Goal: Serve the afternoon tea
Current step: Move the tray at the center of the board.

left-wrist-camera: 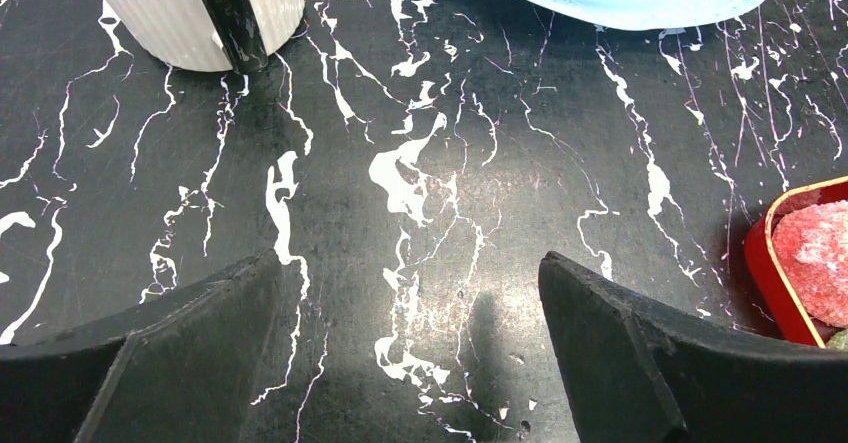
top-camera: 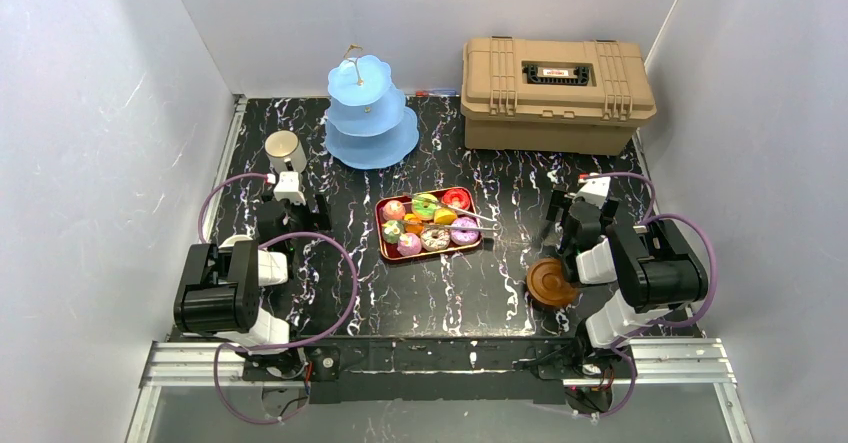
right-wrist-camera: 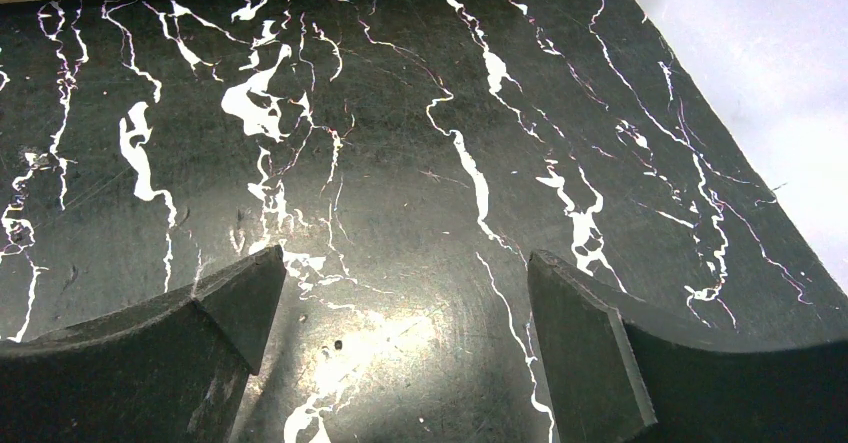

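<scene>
Left gripper (left-wrist-camera: 408,278) and right gripper (right-wrist-camera: 408,263) jaws stand apart, empty; the ribbed cup (left-wrist-camera: 150,8) sits ahead of the left gripper near the tiered stand (top-camera: 371,123), where an off-centre approach may topple it

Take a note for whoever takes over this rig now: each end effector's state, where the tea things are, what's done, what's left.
Left end effector: open, empty, above bare table between cup and red tray.
Right end effector: open, empty, above bare table.
Blue stand: back centre, tiers bare.
Donuts and cakes: all on the red tray.
Brown saucers: front right.
Done: nothing served yet.
Left: likely treats onto the stand, cup onto a saucer.
</scene>
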Robot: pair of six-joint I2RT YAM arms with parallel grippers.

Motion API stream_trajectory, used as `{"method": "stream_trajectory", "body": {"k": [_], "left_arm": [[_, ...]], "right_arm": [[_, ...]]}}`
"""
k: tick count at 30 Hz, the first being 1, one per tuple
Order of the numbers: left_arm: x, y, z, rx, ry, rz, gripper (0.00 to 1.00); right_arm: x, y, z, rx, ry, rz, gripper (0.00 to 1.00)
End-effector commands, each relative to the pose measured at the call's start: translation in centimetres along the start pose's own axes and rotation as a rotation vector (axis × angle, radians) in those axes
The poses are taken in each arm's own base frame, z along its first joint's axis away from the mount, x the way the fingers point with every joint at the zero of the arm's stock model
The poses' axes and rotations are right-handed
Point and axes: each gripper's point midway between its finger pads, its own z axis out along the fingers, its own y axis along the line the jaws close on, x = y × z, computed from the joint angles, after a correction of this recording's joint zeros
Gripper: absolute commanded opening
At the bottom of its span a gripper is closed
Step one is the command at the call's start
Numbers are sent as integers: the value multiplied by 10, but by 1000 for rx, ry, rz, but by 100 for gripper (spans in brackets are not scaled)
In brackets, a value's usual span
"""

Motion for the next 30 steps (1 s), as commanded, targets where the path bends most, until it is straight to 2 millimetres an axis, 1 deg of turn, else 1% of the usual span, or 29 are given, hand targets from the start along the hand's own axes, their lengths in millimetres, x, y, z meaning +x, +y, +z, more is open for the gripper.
{"method": "stream_trajectory", "body": {"k": [1, 5, 8, 9, 10, 11, 12, 14, 15, 16, 17, 19, 20, 21, 22, 23, 24, 26, 28, 30], "left_arm": [[-9, -1, 1, 5, -23, 18, 99], [-9, -1, 1, 8, -24, 16, 99], [-17, 0, 0, 11, -30, 2, 99], [-30, 0, 0, 10, -38, -1, 99], [-27, 0, -2, 8, 2, -10, 99], [-44, 0, -2, 8, 3, -9, 99], [-48, -2, -4, 16, 31, -1, 99], [-55, -5, -10, 44, 73, 42, 99], [-56, -7, -14, 54, 89, 54, 99], [-55, -9, -20, 65, 113, 57, 99], [-57, -13, -26, 80, 124, 61, 99], [-61, -22, -39, 121, 152, 54, 99], [-63, -27, -46, 143, 170, 46, 99], [-66, -32, -52, 163, 188, 40, 99], [-68, -35, -60, 176, 214, 37, 99], [-74, -39, -66, 197, 234, 37, 99], [-80, -43, -72, 216, 256, 31, 99], [-91, -48, -82, 238, 293, 18, 99], [-104, -51, -90, 247, 313, 15, 99], [-109, -53, -96, 254, 340, 8, 99]], "right_arm": [[-14, 0, 2, 7, -52, 18, 100], [-13, 0, 2, 9, -50, 17, 100], [-15, -5, 0, 41, -54, 33, 100], [-15, -6, -1, 41, -49, 39, 100], [-18, -6, -3, 36, -62, 41, 100], [-24, -3, -5, 10, -93, 37, 100], [-30, -3, -7, 18, -105, 31, 100], [-38, -19, -8, 147, -52, 60, 100], [-45, -27, -8, 216, -24, 107, 100], [-53, -40, -12, 313, 2, 176, 100], [-58, -44, -14, 351, 34, 217, 100], [-65, -46, -19, 385, 101, 247, 100], [-71, -49, -19, 419, 105, 285, 100], [-70, -51, -22, 458, 125, 352, 100], [-72, -45, -23, 432, 167, 403, 100], [-77, -28, -22, 321, 207, 392, 100], [-90, -11, -19, 211, 201, 400, 100], [-104, 20, -25, 18, 207, 421, 100], [-116, 46, -35, -108, 204, 388, 100], [-114, 74, -49, -185, 245, 266, 100]]}}
